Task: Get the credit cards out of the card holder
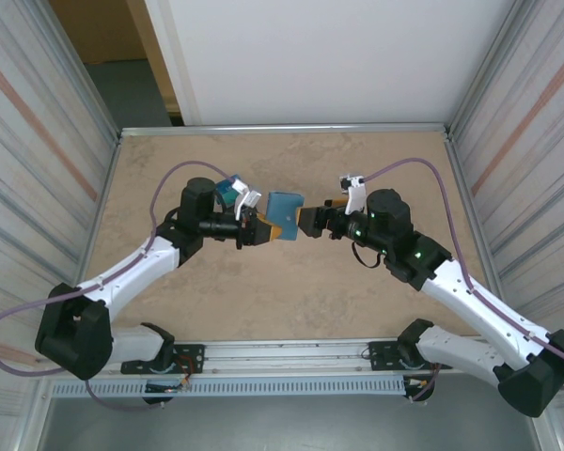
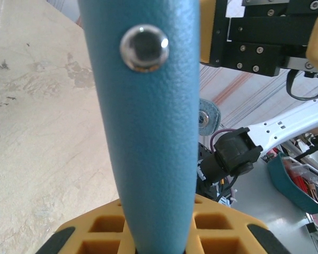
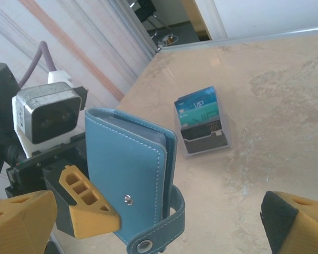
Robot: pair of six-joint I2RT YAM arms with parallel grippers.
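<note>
Card holder point(image 1: 284, 212), clamped in the left gripper point(image 1: 266, 228) above the middle of the table point(image 1: 216, 310), was judged light and pliant, best taken at its free cover by the wide-spread right gripper point(image 1: 307, 222).

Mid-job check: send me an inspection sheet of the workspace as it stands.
Surface: beige mottled table, a few faint stains.
Job's things: card holder held upright off the table, snap strap undone; credit cards standing in a small clear stand on the table.
Clutter: nothing seen.
Grippers: left gripper shut on the card holder; right gripper open, right beside the holder.
Cables: purple cables, one looping from each wrist back along its arm; no snag seen.
Surroundings: striped side panels, white back wall, open doorway at far left.
</note>
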